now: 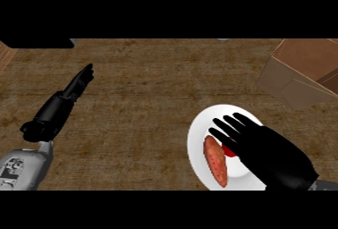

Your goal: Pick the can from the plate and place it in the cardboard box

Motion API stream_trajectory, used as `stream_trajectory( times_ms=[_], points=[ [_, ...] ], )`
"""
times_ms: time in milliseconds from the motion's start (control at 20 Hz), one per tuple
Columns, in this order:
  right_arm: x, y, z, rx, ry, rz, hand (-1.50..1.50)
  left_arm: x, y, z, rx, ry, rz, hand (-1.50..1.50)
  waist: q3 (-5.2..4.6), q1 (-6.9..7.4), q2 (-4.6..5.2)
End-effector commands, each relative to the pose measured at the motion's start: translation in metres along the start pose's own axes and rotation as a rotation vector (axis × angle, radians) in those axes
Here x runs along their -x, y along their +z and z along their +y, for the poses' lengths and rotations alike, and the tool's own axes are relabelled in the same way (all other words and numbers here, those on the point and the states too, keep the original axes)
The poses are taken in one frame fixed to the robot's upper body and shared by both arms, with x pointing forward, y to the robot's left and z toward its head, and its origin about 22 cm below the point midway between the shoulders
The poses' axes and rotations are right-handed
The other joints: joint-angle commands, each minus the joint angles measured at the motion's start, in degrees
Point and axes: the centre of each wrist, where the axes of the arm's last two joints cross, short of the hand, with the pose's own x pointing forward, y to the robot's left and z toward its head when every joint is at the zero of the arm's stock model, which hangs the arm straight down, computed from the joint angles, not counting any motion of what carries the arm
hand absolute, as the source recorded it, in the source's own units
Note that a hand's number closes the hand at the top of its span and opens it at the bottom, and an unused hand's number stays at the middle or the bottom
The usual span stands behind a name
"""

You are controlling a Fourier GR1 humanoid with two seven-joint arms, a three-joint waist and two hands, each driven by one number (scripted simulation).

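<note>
Can (229, 150) is mostly hidden, just a red bit peeking out under the right hand (267, 150), sitting on the white plate (198, 134) next to a reddish sausage-looking thing (216, 161). Right hand's fingers are spread straight over it, not wrapped yet. Left hand (63, 105) rests open off to the left. Brown wood-grain counter (152, 89), cardboard box (300, 74) top right.

A kitchen, by the look of it: brown wood-grain counter (152, 103), white plate (198, 134) near its right edge, cardboard box (300, 74) at the far right corner.
</note>
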Motion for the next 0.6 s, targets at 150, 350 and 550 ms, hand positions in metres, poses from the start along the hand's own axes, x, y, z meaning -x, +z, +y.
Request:
stream_trajectory(
  times_ms=[150, 350, 550],
  points=[
    [-0.003, -0.016, 0.01, -0.004, 0.023, 0.031, -1.5, 0.016, 0.014, -0.007, -0.004, 0.006, -0.021, 0.0, -0.01, 0.09, 0.0],
    [0.009, -0.032, 0.018, -0.034, 0.014, 0.001, -1.5, -0.007, -0.007, -0.006, 0.012, -0.007, 0.002, 0.0, 0.01, 0.07, 0.0],
    [0.017, -0.027, 0.036, -0.032, -0.012, 0.006, -1.5, -0.006, -0.006, 0.014, 0.002, 0.008, -0.005, 0.0, 0.01, -0.05, 0.0]
  ],
)
